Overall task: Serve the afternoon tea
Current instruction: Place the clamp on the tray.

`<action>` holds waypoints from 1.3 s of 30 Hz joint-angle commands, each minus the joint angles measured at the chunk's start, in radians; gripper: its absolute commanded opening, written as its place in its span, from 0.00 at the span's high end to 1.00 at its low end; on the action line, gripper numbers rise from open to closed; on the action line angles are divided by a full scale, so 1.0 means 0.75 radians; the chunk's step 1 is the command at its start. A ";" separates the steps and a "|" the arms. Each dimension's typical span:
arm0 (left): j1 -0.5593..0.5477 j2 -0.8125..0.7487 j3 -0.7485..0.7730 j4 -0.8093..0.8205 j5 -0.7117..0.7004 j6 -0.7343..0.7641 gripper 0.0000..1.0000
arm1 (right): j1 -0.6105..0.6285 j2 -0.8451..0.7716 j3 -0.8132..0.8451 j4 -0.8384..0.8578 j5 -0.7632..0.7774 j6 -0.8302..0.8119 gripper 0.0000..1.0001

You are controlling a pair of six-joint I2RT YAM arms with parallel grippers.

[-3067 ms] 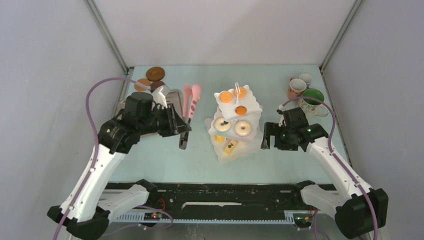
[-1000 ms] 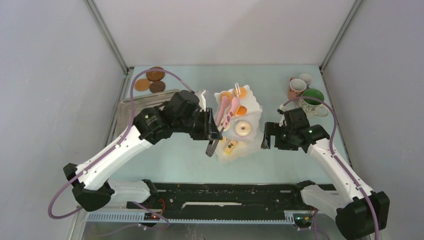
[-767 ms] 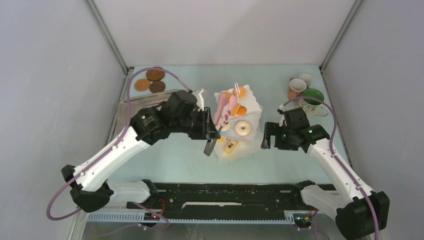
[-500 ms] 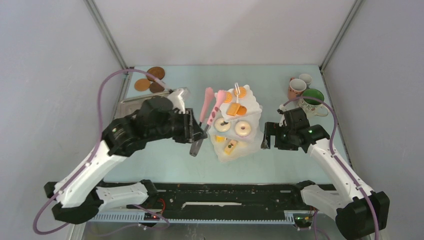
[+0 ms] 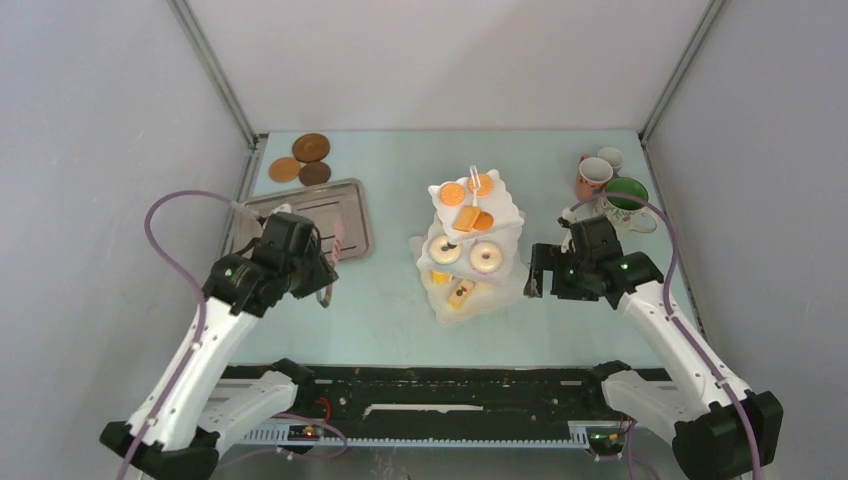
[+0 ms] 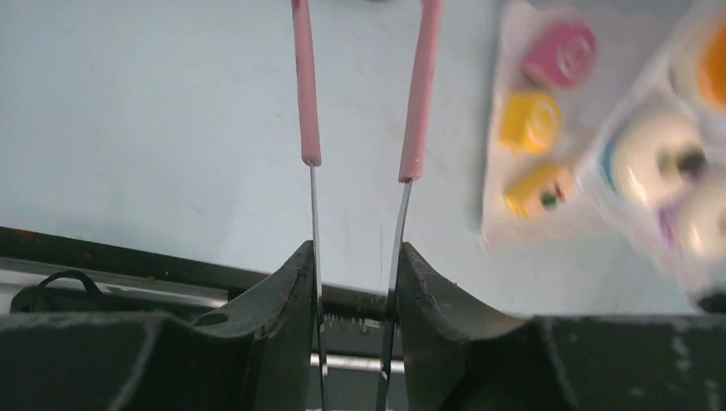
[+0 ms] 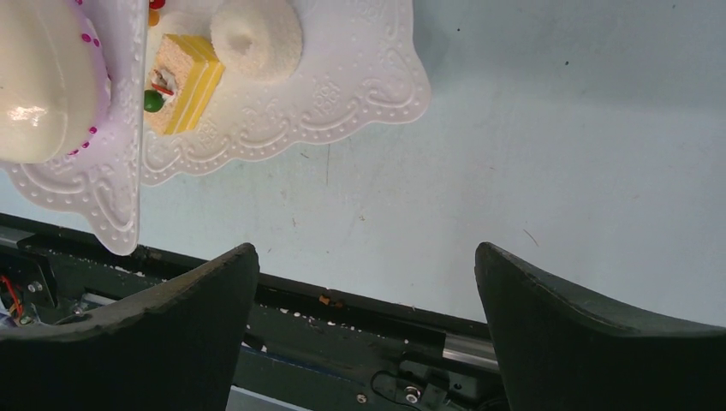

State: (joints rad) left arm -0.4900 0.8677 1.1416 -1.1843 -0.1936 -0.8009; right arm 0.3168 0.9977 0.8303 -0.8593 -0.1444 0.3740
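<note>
1. Two arms in view. The left gripper (image 6: 354,257) is partly closed, pinching the metal shanks of the tongs (image 6: 306,103). The tong arms stand apart with nothing between them.
2. Change: half a second ago the tongs reached to the top tier of the stand (image 5: 490,298). Now the left arm is pulled back left, and the left gripper (image 5: 325,275) sits just off the front right corner of the tray (image 5: 300,203).
3. Right gripper (image 7: 364,257) is fully spread and holds nothing. It sits just right of the stand's bottom tier and has not moved.
4. Stand is mid-table, same spot. Biscuits (image 5: 452,194) are on top, donuts (image 5: 486,257) in the middle, cakes (image 5: 460,292) at the bottom.
5. Top tier front seems to have an extra orange piece compared with three seconds ago, but it is too small to be sure.
6. Mugs (image 5: 594,175) are grouped far right and coasters (image 5: 311,147) far left, both unchanged.
</note>
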 commanded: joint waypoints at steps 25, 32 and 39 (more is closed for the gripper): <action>0.560 1.027 -0.060 0.793 -0.072 -0.088 0.45 | -0.206 -0.020 0.349 -0.251 0.245 0.027 0.00; 0.573 0.896 -0.115 0.779 -0.052 -0.061 0.31 | -0.207 -0.065 0.332 -0.257 0.218 0.016 0.00; 0.649 0.738 -0.093 1.084 0.189 -0.004 0.11 | -0.206 -0.151 0.307 -0.259 0.166 -0.001 0.00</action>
State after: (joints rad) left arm -0.0391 1.4921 1.0416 -0.5652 -0.1524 -0.8330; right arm 0.1658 0.9260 1.0546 -1.0592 -0.0006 0.3923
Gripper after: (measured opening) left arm 0.881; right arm 0.996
